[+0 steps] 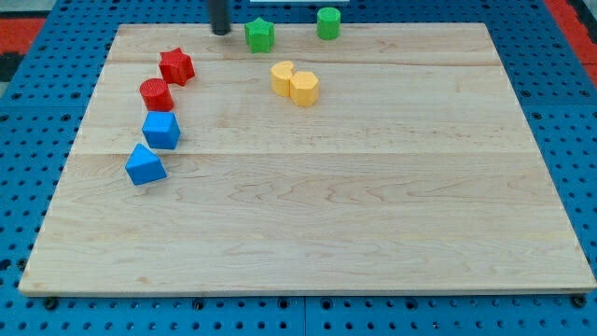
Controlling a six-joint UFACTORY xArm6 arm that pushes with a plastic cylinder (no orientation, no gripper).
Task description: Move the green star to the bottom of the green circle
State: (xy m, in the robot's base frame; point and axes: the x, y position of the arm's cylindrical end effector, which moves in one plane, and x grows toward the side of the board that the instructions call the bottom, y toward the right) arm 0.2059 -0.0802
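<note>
Pale wooden bench (pixel 308 233) over blue pegboard (pixel 28 308). Green star (pixel 259 35) up at far edge, left of green circle (pixel 327 22), apart. My tip (pixel 220 31) just left of star. No claw fitted, nothing pinched.

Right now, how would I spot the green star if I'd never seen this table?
Look along the wooden board at its top edge. Two green blocks sit there: the green star is the left one, just right of my tip. Unlike the smooth round green circle, it has pointed corners.
</note>
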